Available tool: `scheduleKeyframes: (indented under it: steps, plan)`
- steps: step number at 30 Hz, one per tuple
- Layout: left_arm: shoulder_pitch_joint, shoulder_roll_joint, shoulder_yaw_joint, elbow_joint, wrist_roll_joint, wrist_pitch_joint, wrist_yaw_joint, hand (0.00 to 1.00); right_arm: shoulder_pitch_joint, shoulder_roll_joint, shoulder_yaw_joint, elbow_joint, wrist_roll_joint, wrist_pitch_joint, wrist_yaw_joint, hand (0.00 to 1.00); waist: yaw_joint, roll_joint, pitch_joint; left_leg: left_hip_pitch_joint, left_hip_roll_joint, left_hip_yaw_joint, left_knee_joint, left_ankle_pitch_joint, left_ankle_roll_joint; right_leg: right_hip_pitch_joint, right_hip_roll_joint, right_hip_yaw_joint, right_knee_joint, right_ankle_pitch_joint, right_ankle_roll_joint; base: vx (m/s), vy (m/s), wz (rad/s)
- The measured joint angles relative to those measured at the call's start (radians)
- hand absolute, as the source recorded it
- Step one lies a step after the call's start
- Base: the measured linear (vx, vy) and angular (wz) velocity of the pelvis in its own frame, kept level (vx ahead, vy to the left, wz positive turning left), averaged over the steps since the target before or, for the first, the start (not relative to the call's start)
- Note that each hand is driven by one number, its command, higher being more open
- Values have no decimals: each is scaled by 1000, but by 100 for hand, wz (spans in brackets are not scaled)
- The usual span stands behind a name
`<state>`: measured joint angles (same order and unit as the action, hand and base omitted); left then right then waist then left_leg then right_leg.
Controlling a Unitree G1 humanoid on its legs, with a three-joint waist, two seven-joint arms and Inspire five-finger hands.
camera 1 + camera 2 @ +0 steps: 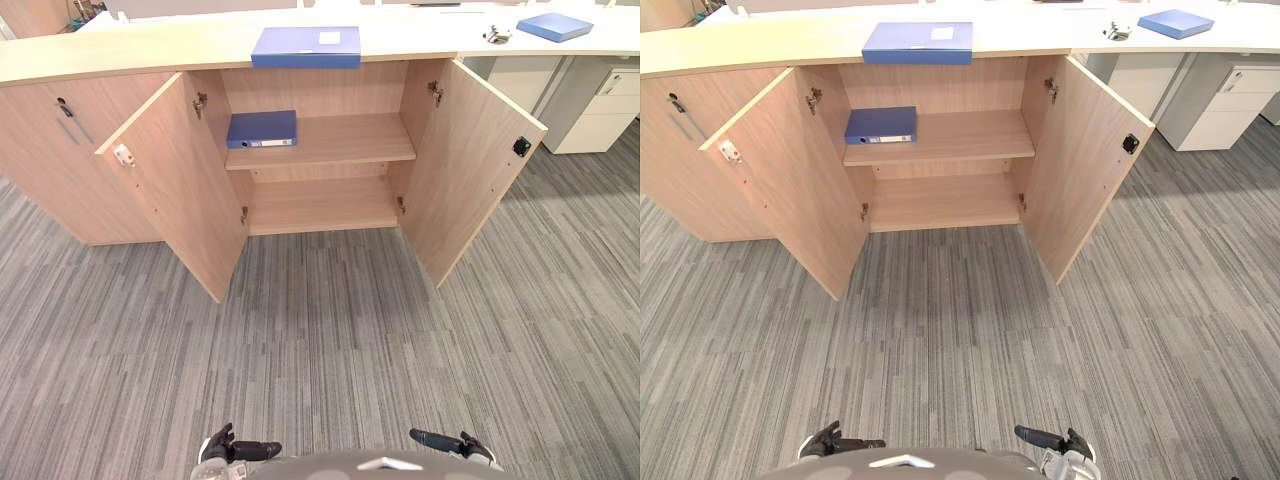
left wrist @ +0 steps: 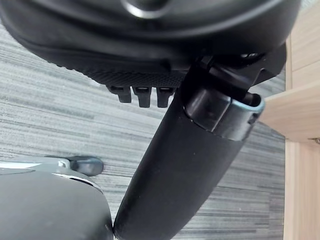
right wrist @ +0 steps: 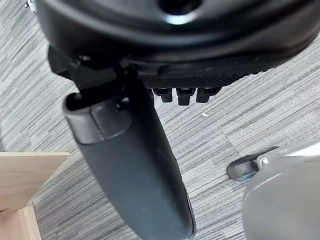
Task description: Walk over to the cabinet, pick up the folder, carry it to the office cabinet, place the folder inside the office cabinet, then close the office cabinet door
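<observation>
**Pale wood cabinet (image 1: 320, 92) stands open on grey carpet (image 1: 330, 340)**

Both of its doors are swung wide, the left door (image 1: 185, 195) and the right door (image 1: 468, 165) angled out over the striped floor. A blue folder (image 1: 306, 47) lies flat on the countertop (image 1: 150, 45), right above the open compartment. A second blue folder (image 1: 261, 129) lies flat at the left end of the upper shelf (image 1: 350, 140). A third blue folder (image 1: 554, 26) sits farther right on the same top, well apart from the others, above a white drawer unit (image 1: 592, 112). The left hand (image 1: 238, 450) and the right hand (image 1: 455, 443) hang low at the near edge of the head views, well back from the cabinet. Their fingers are relaxed and grasp nothing. In each wrist view the thumb (image 2: 175, 165) juts out over bare carpet.
</observation>
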<state>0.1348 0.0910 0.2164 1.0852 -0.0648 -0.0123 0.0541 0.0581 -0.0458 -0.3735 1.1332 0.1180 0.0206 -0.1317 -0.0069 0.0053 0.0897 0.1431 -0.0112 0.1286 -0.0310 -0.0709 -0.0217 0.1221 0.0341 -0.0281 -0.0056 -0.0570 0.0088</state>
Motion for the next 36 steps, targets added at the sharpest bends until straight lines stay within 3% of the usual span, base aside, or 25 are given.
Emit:
scheduleKeyframes:
  steps: [23,29,33,35,36]
  plan:
    - [-4,1,-16,-1,37,-1,0,100,-32,13,5,-1,-80,5,1,100,1,7,6,12,0,24,-14,-4,-4,0,1,13,-12,0,1,-17,2,-2]
    - [-29,1,-22,-3,36,-3,1,100,-43,1,41,-6,-82,7,1,100,7,15,25,-52,10,69,81,-63,24,-45,5,54,19,-4,3,-22,21,-21]
    - [-45,8,-36,-12,34,-4,1,100,-55,2,40,-21,-87,14,1,100,8,19,51,-77,15,101,157,-118,40,-119,1,66,177,-83,33,16,47,-25]
    - [-47,12,-44,-15,34,-6,1,100,-61,11,40,-33,-87,12,2,100,12,5,63,-71,15,112,188,-146,47,-198,-13,29,383,-145,74,16,52,-20]
    - [-51,14,-46,-12,35,-6,1,100,-62,15,40,-38,-87,11,2,100,10,3,64,-69,14,112,192,-148,51,-227,-18,11,444,-147,75,50,97,-2]
